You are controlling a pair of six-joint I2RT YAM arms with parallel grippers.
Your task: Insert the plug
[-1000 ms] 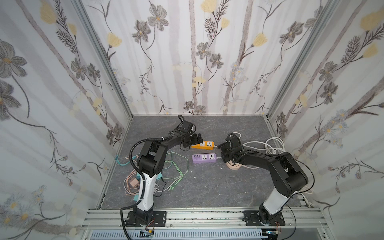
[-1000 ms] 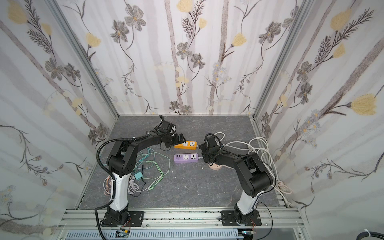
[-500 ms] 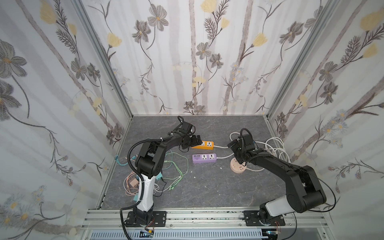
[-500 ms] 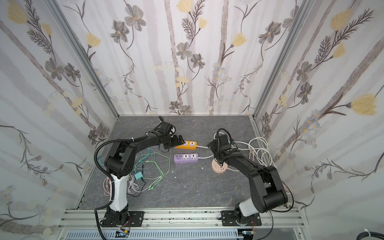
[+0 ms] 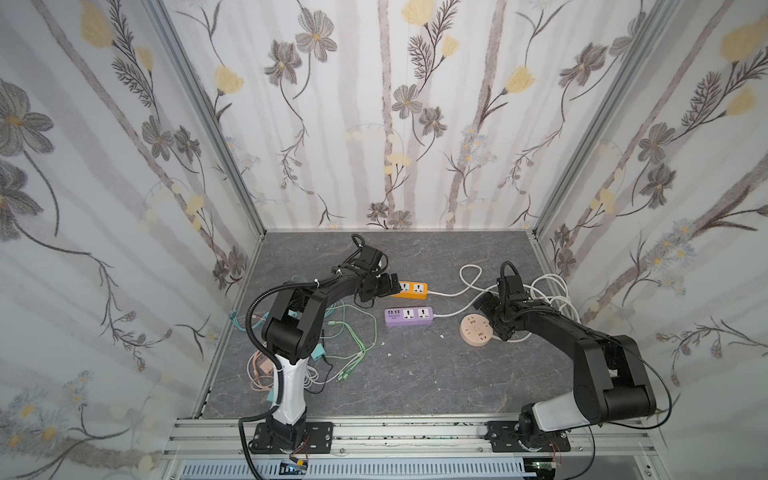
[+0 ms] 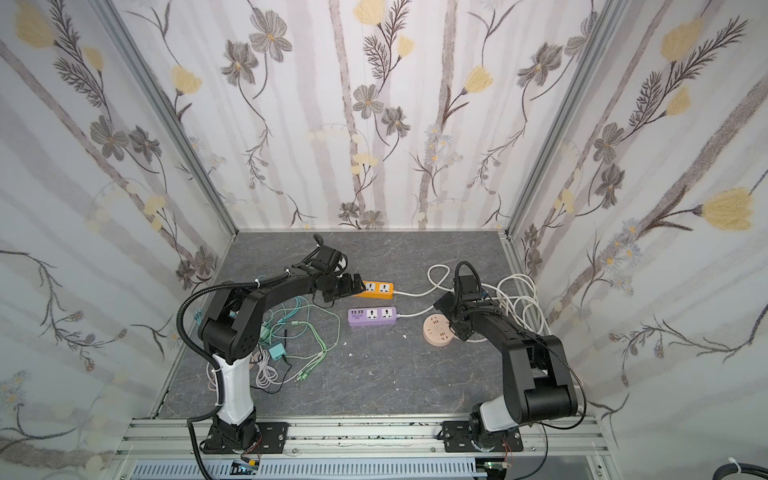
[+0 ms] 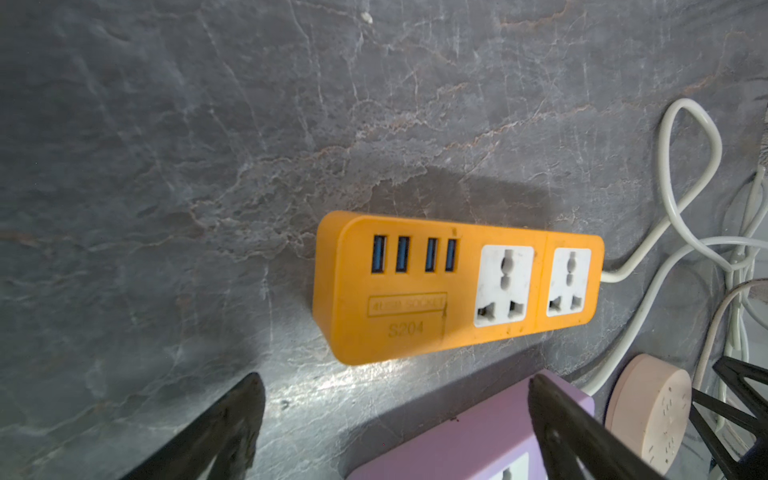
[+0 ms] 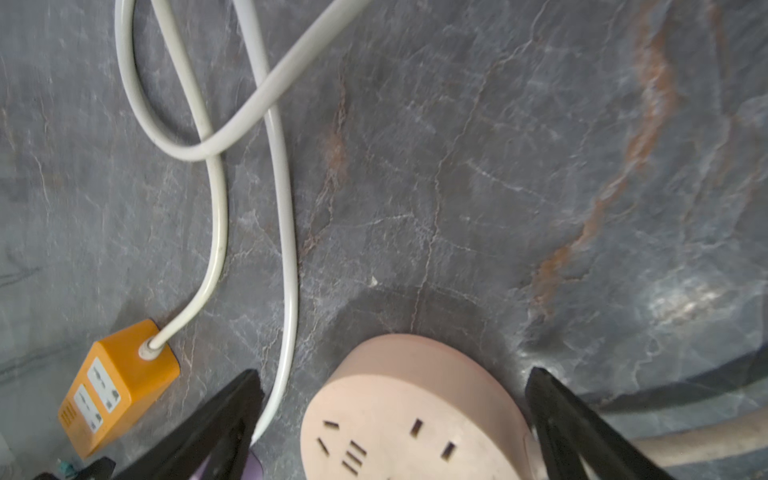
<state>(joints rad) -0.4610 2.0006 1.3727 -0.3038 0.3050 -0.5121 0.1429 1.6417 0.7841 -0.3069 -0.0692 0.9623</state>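
Note:
An orange power strip [image 5: 409, 289] [image 6: 374, 289] [image 7: 457, 282] lies at the back of the table, a purple strip [image 5: 409, 316] [image 6: 372, 316] just in front of it. To their right sits a round pink socket [image 5: 476, 332] [image 6: 438, 332] [image 8: 415, 415]. My left gripper [image 5: 388, 284] [image 7: 395, 380] hovers open and empty at the orange strip's left end. My right gripper [image 5: 488, 311] [image 8: 395, 374] stands open astride the pink socket's far side, holding nothing. I cannot pick out the plug among the cables.
White cords [image 5: 469, 278] run from the strips to a coil [image 5: 548, 291] by the right wall. Green cables [image 5: 353, 332] and a teal adapter [image 6: 276, 351] lie tangled around the left arm's base. Walls enclose three sides.
The right gripper has opened wider and drawn back to the right, so the pink socket now shows whole. The right arm's elbow has swung out to the right. The left arm has hardly moved.

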